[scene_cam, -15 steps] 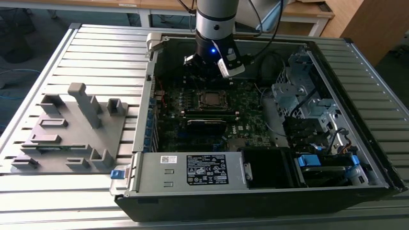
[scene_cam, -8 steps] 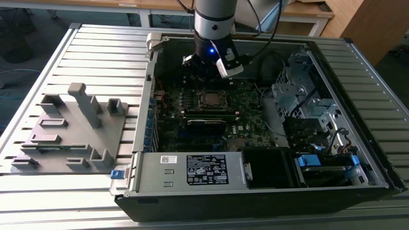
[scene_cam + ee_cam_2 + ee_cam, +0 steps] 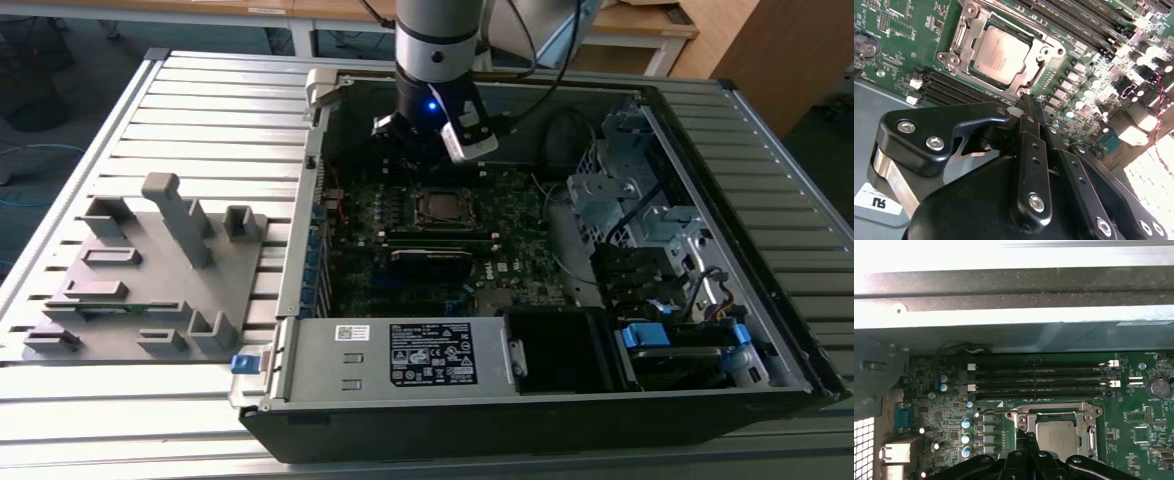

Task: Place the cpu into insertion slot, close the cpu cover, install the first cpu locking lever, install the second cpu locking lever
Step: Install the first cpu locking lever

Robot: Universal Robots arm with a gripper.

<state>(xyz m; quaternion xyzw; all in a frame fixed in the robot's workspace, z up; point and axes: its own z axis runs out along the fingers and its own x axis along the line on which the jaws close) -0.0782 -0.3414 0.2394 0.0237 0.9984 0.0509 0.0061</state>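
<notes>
Found claw (image 3: 1026,102) clenched, fingers (image 3: 1030,150) pressed flat together, nothing seen between them. Read tips as low over green board (image 3: 899,30), at one corner of cover (image 3: 1043,47); touching or just clear, cannot tell. Saw cpu (image 3: 1001,56) just beyond tips, seated in slot (image 3: 973,69), dull grey top showing through cut-out of cover. Noted cover lying down flat over chip, silver frame around all four sides. Confirmed in first wrist view: cpu (image 3: 1056,435) right beside tips, frame corner directly ahead of them. Logged long memory slots (image 3: 1039,377) farther out past cpu from claw, parallel, with grey case wall beyond those. In exterior view, saw arm (image 3: 434,40) upright over open case (image 3: 534,430), claw down inside it, close above socket area. Noted case sitting on slatted desk (image 3: 200,90). Spotted grey fixture (image 3: 147,270) on desk, outside case, well away from claw toward exterior view's left. Logged labelled box (image 3: 400,355) inside case, well apart from claw.
</notes>
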